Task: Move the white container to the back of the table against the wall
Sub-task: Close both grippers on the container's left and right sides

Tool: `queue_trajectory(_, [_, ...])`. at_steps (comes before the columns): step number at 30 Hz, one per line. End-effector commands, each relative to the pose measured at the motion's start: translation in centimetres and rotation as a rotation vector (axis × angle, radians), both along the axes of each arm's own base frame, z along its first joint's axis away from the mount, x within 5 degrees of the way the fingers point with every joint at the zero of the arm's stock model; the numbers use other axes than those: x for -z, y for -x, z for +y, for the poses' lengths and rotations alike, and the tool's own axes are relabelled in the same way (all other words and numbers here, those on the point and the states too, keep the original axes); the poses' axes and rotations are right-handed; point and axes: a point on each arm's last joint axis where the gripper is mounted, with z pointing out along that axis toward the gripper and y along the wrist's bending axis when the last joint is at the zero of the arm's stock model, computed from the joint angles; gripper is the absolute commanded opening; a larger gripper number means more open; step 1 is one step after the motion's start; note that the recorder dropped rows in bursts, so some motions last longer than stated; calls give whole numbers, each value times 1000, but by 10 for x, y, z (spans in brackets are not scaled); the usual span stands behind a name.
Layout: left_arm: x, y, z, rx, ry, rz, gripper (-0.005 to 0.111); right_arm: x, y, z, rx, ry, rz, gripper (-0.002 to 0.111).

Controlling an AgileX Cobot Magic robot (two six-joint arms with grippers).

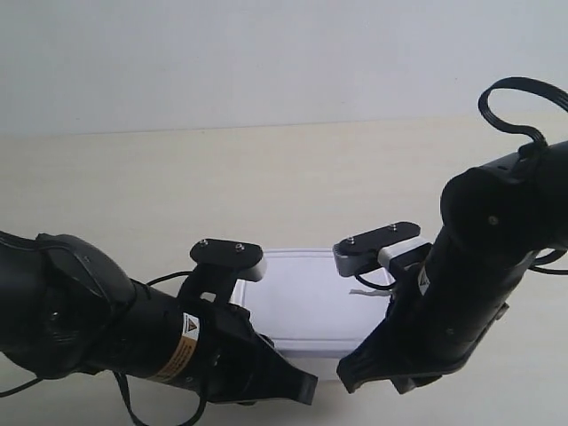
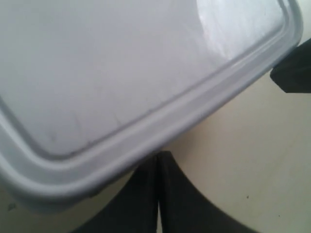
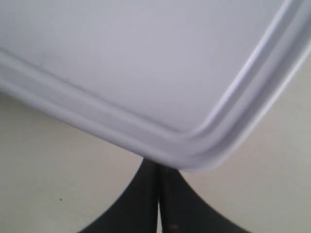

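The white container (image 1: 306,297) lies flat on the beige table (image 1: 133,195), between the two arms and well short of the wall (image 1: 266,53). In the left wrist view its lid (image 2: 121,63) fills most of the picture. My left gripper (image 2: 159,156) is shut, with its tips touching the box's side rim. In the right wrist view a rounded corner of the container (image 3: 146,63) shows. My right gripper (image 3: 158,166) is shut too, its tips tucked against the rim beside that corner. In the exterior view both grippers (image 1: 306,388) (image 1: 348,373) sit at the box's near edge.
A broad strip of bare table lies between the container and the wall. The black arm at the exterior view's left (image 1: 106,319) and the one at its right (image 1: 497,240) flank the box. A dark part of the other arm (image 2: 294,73) shows in the left wrist view.
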Motion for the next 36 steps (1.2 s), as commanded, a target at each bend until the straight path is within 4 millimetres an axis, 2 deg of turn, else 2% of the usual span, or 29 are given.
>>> queue_trajectory(1, [4, -6, -3, -31, -25, -18, 0, -2, -5, 4, 14, -42, -57, 0])
queue_trajectory(18, [14, -34, -14, -91, -78, -86, 0, -4, -15, 10, 56, -110, -156, 0])
queue_trajectory(30, [12, -43, -12, -100, -125, -159, 0, 17, -26, 9, 40, -60, -190, 0])
queue_trajectory(36, [12, -48, -6, -98, -161, -198, 0, 15, -36, 13, 44, -46, -221, 0])
